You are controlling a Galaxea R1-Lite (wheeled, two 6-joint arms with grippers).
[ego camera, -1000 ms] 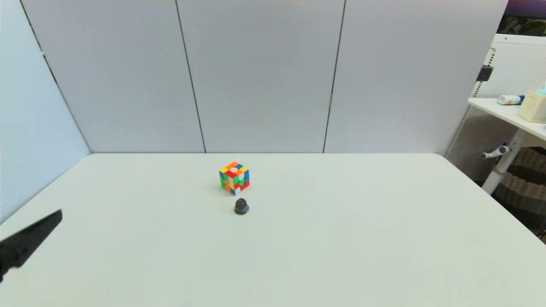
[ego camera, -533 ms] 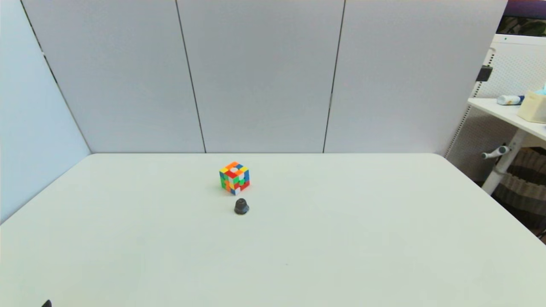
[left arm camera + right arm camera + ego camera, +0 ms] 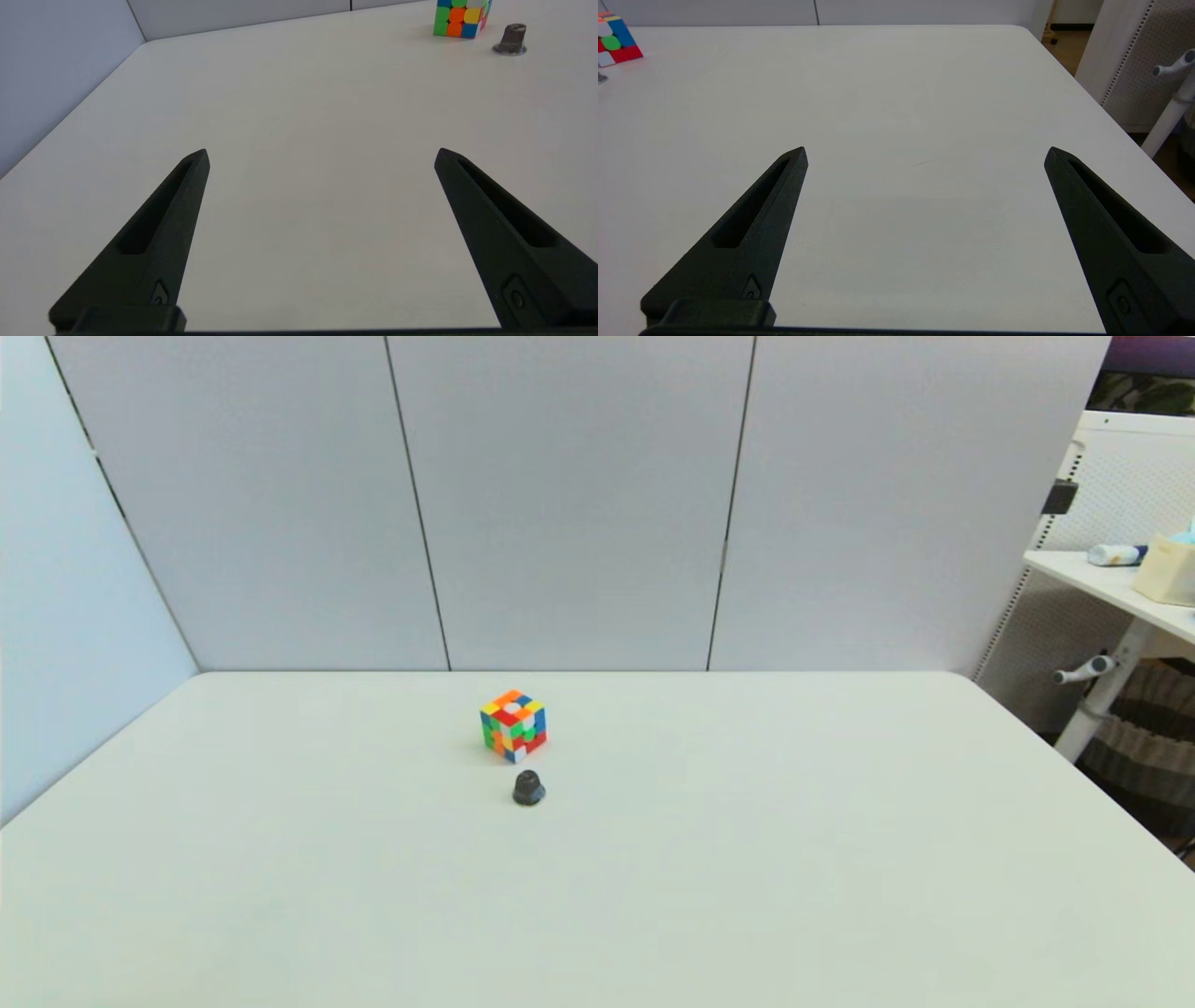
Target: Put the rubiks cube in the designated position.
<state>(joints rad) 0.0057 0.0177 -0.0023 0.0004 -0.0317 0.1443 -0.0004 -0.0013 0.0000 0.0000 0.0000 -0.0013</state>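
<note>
1. The rubiks cube (image 3: 513, 725) sat on the white tabletop (image 3: 747, 859), towards the far middle, standing free with a corner turned to the head camera.
2. A small dark grey dome-shaped knob (image 3: 528, 789) stood just beside the cube, at its 6 o'clock, not touching.
3. The left end effector (image 3: 321, 156) was outside the head view; its fingers were spread wide, holding nothing, low over bare tabletop, well apart from the cube (image 3: 461, 18) and knob (image 3: 511, 39).
4. The right end effector (image 3: 925, 154) was likewise spread and holding nothing, with the cube (image 3: 616, 39) far off.
</note>
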